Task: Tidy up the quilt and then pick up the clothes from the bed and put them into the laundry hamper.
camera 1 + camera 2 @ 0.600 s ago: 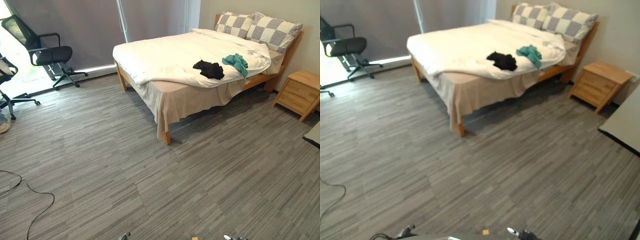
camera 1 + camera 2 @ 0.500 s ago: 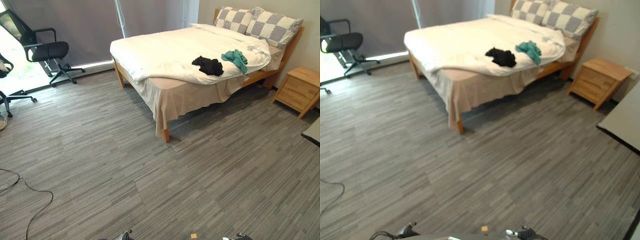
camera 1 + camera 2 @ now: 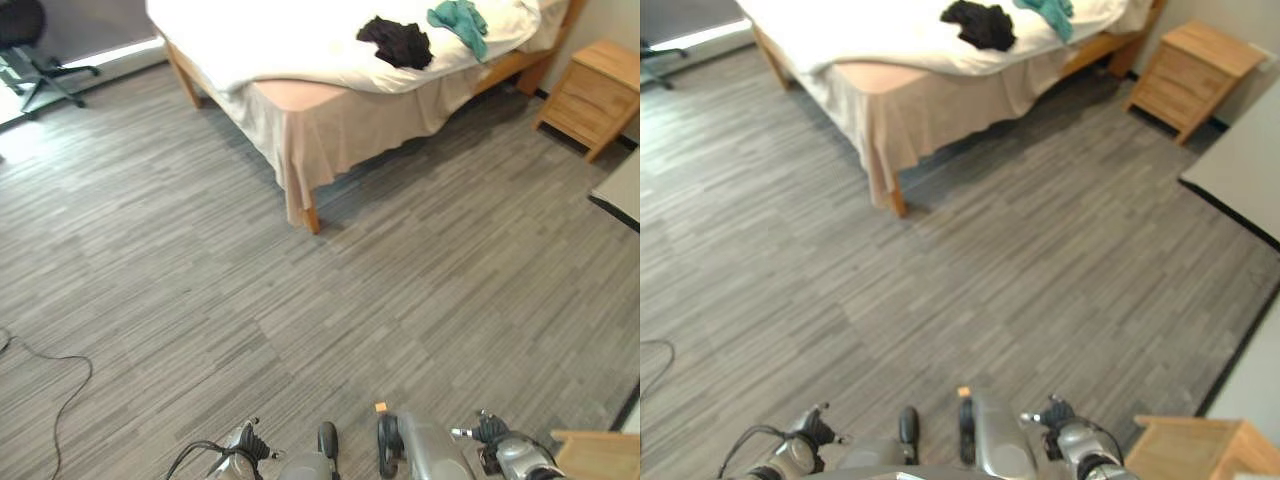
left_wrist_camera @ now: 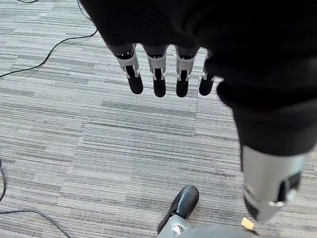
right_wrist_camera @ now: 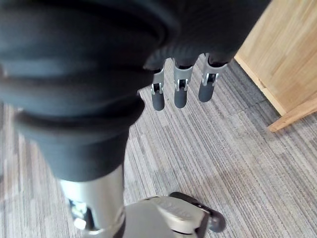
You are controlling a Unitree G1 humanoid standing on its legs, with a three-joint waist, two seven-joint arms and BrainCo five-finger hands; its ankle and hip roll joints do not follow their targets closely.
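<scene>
The bed [image 3: 330, 120] stands at the far side of the room with a white quilt [image 3: 260, 40] spread over it, its near corner turned back off the beige sheet. A black garment [image 3: 395, 42] and a teal garment [image 3: 460, 18] lie on the quilt near the bed's right side. My left hand [image 4: 156, 74] hangs over the grey floor with straight fingers and holds nothing. My right hand [image 5: 181, 87] also hangs with straight fingers, empty, beside a light wooden piece of furniture [image 5: 282, 54]. Both hands are far from the bed.
A wooden nightstand [image 3: 590, 75] stands right of the bed. A grey tabletop [image 3: 1240, 170] juts in from the right. A light wooden box-like piece [image 3: 1185, 445] sits close at my lower right. An office chair [image 3: 25, 30] is at the far left.
The camera has tipped down and come closer, so the bed sits higher in the picture. The garments lie as before on the quilt.
</scene>
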